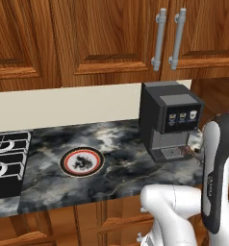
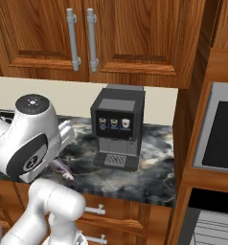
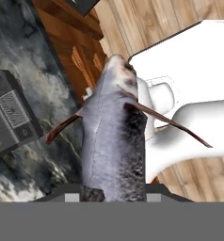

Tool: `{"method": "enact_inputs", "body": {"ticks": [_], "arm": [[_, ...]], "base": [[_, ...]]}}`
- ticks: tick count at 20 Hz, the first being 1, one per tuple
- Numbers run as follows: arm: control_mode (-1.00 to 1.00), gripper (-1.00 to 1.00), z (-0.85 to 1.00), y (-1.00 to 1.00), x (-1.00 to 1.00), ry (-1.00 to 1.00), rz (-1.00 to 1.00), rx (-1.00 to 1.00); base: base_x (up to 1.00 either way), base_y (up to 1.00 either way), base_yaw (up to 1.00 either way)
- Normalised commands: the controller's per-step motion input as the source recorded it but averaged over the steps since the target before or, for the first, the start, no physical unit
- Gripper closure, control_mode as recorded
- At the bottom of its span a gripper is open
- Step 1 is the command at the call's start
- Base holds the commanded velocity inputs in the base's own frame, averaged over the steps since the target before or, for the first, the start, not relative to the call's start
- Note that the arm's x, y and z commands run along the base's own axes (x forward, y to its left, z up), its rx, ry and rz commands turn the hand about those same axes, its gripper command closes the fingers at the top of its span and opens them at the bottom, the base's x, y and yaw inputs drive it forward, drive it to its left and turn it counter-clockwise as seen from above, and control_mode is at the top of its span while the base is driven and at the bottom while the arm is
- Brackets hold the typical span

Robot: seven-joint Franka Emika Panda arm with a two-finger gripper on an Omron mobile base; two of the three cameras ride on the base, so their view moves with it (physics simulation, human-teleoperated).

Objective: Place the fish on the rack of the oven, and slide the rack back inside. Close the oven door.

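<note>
I read gripper (image 3: 115, 196) clamped on fish (image 3: 115, 141), held above counter edge, coffee machine (image 3: 10, 113) at 9 o'clock of fish. Step: carrying fish toward oven (image 2: 216, 217), at 4 o'clock in right base view. Next: swing right, lower onto rack.

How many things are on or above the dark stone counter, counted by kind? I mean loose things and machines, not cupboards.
Plate: 1, round, orange rim, on the counter.
Coffee machine: 1, black, on the counter.
Fish: 1, grey, held in the hand over the counter edge.
Total: 3
</note>
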Motion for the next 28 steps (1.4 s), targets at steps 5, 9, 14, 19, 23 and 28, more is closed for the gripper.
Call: {"method": "enact_inputs", "body": {"ticks": [5,9,14,19,23,28], "arm": [[-1.0,1.0,0.0,0.0,0.47,0.15,0.0,0.0],[-1.0,1.0,0.0,0.0,0.21,0.06,0.0,0.0],[1.0,1.0,-0.01,0.0,0.0,0.0,-0.01,0.0],[1.0,1.0,0.0,0.0,0.0,0.0,0.0,0.0],[1.0,1.0,0.0,0.0,0.0,0.0,0.0,0.0],[1.0,1.0,0.0,0.0,0.0,0.0,0.0,0.0]], "base": [[0.0,0.0,0.0],[0.0,0.0,0.0],[-0.17,-0.02,-0.11],[-0.63,-0.05,-0.33],[-0.8,-0.16,-0.39],[-0.7,-0.36,-0.47]]}}
